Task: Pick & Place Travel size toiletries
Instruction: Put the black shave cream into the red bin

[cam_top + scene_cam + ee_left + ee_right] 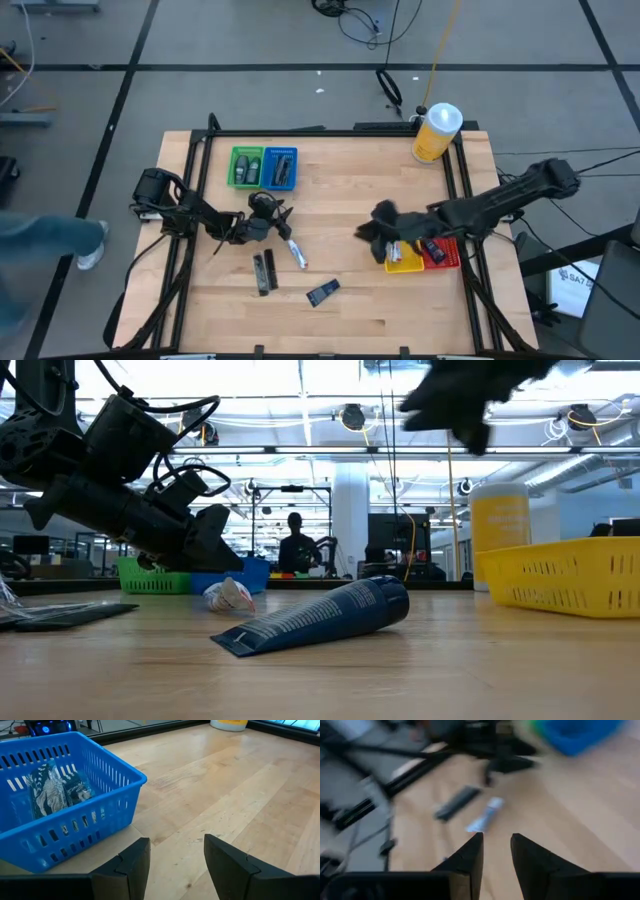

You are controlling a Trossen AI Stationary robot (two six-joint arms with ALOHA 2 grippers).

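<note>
Toiletries loose on tabletop (350, 320), four pieces.
My left tool (281, 216), parted and empty, sits nearest white tube (297, 255); right tool (370, 235) parted, farther.

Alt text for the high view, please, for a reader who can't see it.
Seen from above, a wooden table: the left tool is open beside a white-silver tube, with dark packets and a dark tube nearby. The right tool hovers by yellow and red trays; green and blue trays hold items.

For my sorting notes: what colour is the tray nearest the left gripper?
Blue tray; the left wrist view shows it best, just beyond the left gripper.
</note>
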